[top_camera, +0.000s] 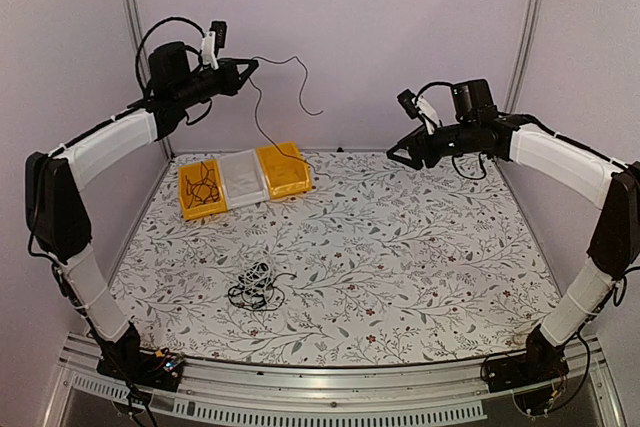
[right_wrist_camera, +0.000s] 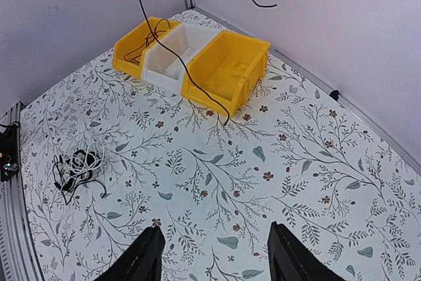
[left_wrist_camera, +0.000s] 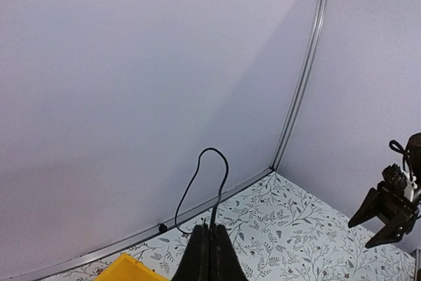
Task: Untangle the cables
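Note:
My left gripper (top_camera: 250, 67) is raised high at the back left and is shut on a thin black cable (top_camera: 262, 117). The cable hangs from the jaws down to the right-hand yellow bin (top_camera: 284, 169); its free end curls off to the right. In the left wrist view the cable (left_wrist_camera: 223, 169) loops up from the shut fingertips (left_wrist_camera: 212, 228). A tangle of black and white cables (top_camera: 254, 283) lies on the table at front left and also shows in the right wrist view (right_wrist_camera: 75, 166). My right gripper (top_camera: 404, 156) is open and empty, held above the table at back right (right_wrist_camera: 214, 255).
Three bins stand in a row at the back left: a yellow bin holding a black cable (top_camera: 202, 188), a white bin (top_camera: 243, 179) and the other yellow one. The floral table (top_camera: 400, 257) is walled at the back and both sides.

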Controlling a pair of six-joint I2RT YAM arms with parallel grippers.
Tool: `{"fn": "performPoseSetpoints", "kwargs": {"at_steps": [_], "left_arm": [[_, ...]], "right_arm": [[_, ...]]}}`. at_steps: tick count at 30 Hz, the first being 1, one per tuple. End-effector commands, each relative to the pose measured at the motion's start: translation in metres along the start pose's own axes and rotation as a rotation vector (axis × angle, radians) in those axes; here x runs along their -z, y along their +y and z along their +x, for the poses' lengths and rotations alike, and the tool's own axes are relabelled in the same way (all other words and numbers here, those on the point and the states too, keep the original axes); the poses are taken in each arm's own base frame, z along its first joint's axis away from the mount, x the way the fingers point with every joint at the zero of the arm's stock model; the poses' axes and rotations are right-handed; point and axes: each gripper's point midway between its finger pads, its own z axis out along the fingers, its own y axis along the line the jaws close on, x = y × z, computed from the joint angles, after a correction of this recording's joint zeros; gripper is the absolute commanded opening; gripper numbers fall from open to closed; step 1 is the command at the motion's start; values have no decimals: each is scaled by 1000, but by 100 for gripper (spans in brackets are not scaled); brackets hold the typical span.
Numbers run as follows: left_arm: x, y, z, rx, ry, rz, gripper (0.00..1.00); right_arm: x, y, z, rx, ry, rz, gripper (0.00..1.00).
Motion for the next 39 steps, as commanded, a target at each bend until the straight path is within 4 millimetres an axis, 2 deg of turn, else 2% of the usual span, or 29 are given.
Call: {"fn": "performPoseSetpoints", "kwargs": {"at_steps": [1, 15, 20, 28, 31, 39], "left_arm": [[25, 6, -39, -62, -62, -35, 0], [55, 46, -50, -105, -74, -131, 0], [59, 59, -40, -93, -60, -150, 0], [59, 76, -11, -42, -18, -160, 0], [61, 80, -8, -37, -13, -169, 0], [68, 69, -35, -85, -43, -154, 0]], "right_arm": [[12, 4, -2, 8, -10, 0, 58], [5, 4, 9, -14, 13, -6, 58], [4, 3, 16, -19, 25, -4, 59], [4, 2, 27, -20, 45, 11, 59], [3, 2, 29, -22, 48, 10, 59], [0, 0, 30, -26, 52, 7, 59]]}}
